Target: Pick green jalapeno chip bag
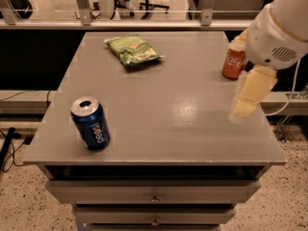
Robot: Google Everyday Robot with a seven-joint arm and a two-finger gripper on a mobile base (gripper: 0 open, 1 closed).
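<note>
The green jalapeno chip bag lies flat at the far left-middle of the grey table, with a small orange mark on top. My gripper hangs from the white arm over the table's right edge. It is well to the right of the bag and nearer the front, holds nothing that I can see, and touches nothing. The arm partly covers the top of the orange-red Coca-Cola can.
A blue Pepsi can stands upright near the front left corner. The Coca-Cola can stands at the right edge, just behind my gripper. Drawers are below the tabletop. A glass railing runs behind the table.
</note>
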